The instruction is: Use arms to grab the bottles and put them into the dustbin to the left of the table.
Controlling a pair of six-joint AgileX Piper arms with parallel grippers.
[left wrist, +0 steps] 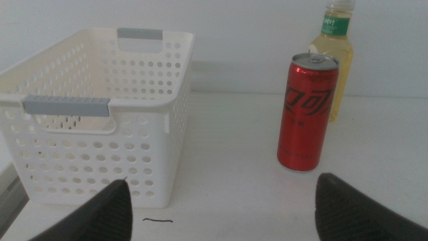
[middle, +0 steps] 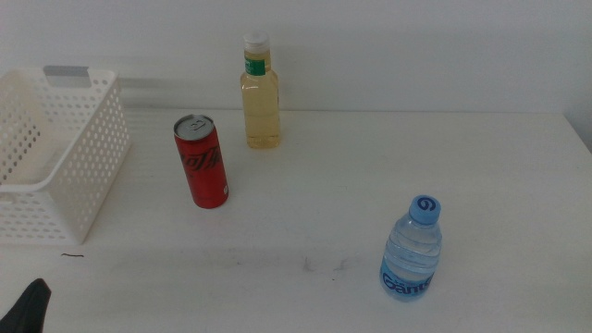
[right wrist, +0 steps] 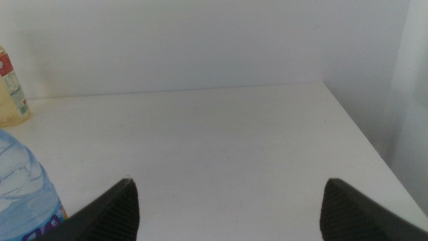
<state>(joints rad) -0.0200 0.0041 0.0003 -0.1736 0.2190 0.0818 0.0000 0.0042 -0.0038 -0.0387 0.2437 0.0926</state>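
Setting: white desk [middle: 370,176] against a plain pale wall, faint scuffs near its front edge.
Middle view, dustbin: white perforated basket [middle: 55,166] at the desk's left side, grey bar on its far rim, nothing visible inside.
Middle view, can: red drink can [middle: 202,161] upright, near the basket's right side but apart from it.
Middle view, yellow bottle: clear bottle of yellow liquid [middle: 261,92], white cap, upright behind and to the right of the can, not touching it.
Middle view, water bottle: small blue-capped water bottle [middle: 413,250] upright toward the front right, well apart from the other two.
Middle view, arms: only a dark tip of the left gripper [middle: 30,310] shows at the bottom left corner; the right arm is out of this view.
Left wrist view: left gripper [left wrist: 221,211] with jaws spread wide and nothing between them, well above the desk in front of the basket [left wrist: 100,127] and the can [left wrist: 309,114]; the yellow bottle [left wrist: 334,60] stands just behind the can.
Right wrist view: right gripper [right wrist: 224,207] likewise wide apart and holding nothing, over bare desk [right wrist: 221,140]; the water bottle [right wrist: 27,194] is just beside one jaw, and the yellow bottle [right wrist: 10,94] shows farther back at the frame's edge.
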